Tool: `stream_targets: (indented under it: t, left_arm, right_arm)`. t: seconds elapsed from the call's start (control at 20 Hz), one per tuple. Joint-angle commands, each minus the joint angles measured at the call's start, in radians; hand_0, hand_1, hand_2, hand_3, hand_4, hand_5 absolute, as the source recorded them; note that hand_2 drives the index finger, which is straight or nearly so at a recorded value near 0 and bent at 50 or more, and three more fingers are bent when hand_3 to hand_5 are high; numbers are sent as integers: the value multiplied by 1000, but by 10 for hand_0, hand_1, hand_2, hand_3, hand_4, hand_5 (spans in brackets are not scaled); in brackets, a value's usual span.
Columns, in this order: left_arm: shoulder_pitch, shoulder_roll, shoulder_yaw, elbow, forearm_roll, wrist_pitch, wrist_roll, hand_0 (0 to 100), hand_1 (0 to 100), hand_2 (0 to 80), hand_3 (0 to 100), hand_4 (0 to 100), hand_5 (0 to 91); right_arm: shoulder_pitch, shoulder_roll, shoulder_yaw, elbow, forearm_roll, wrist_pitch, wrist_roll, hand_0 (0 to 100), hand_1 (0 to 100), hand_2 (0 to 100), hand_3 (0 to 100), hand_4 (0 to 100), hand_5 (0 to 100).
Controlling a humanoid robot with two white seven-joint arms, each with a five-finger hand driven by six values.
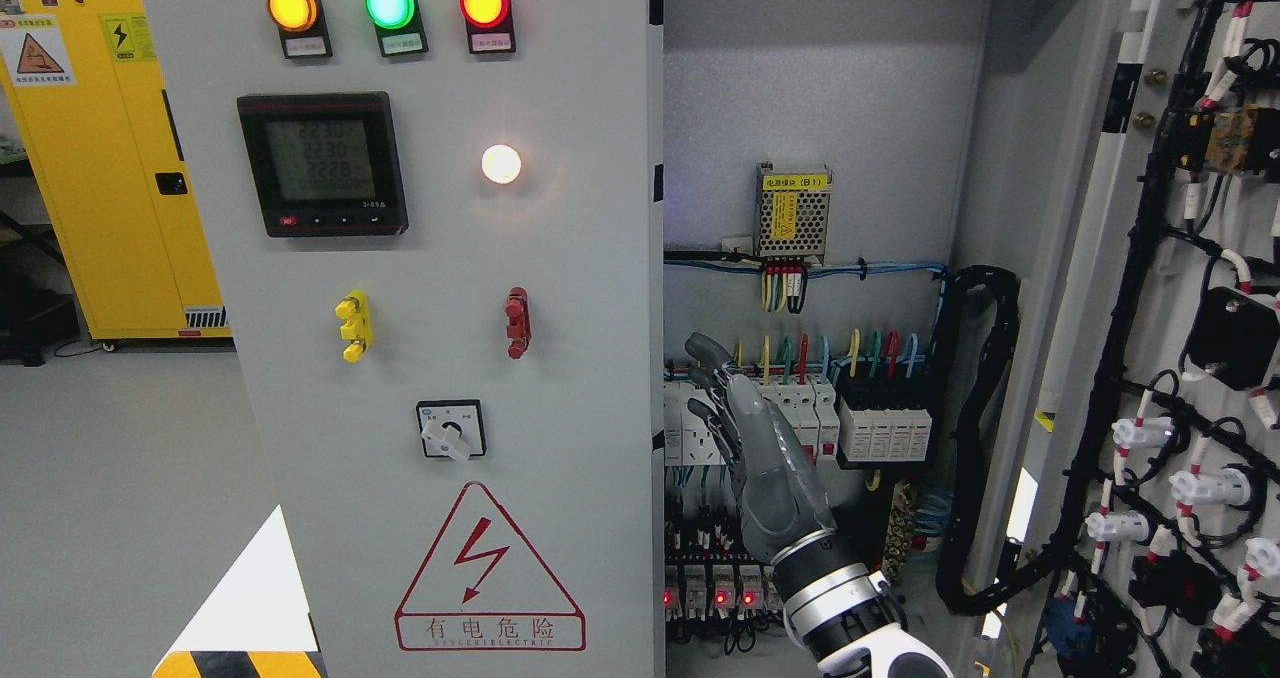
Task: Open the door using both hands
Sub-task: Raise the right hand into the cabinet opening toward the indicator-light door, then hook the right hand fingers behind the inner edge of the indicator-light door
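Grey steel cabinet (450, 358) | right door (1150, 358) open | right robot hand (745, 428) fingers relaxed, empty

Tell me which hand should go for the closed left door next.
Right, probably. The right hand is the only one in view, raised with fingers extended inside the open compartment, just beside the closed left door and its free edge. The right door already stands swung open. The left hand is out of sight.

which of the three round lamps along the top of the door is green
The middle lamp is green; the left lamp is amber and the right lamp is red.
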Motion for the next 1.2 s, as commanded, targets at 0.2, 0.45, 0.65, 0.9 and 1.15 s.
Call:
stream_targets:
  t: [0.2, 0.45, 0.65, 0.9, 1.15]
  left_arm:
    - [0, -26, 0, 0, 0, 0, 1, 0, 0, 0, 0, 0, 0]
    - [0, -26, 0, 0, 0, 0, 1, 0, 0, 0, 0, 0, 0]
    - [0, -28, 0, 0, 0, 0, 1, 0, 0, 0, 0, 0, 0]
    - [0, -26, 0, 0, 0, 0, 1, 0, 0, 0, 0, 0, 0]
    - [0, -28, 0, -1, 1, 0, 1, 0, 0, 0, 0, 0, 0]
  right_arm:
    - [-68, 18, -10, 122, -8, 2, 2, 218, 0, 0, 0, 0, 0]
    - [-111, 19, -10, 142, -11, 54, 5, 218, 0, 0, 0, 0, 0]
    - [-136, 18, -10, 153, -13, 58, 5, 218, 0, 0, 0, 0, 0]
    - [-148, 19, -12, 158, -16, 64, 8, 218, 0, 0, 0, 0, 0]
    - [-165, 18, -12, 165, -99, 87, 10, 218, 0, 0, 0, 0, 0]
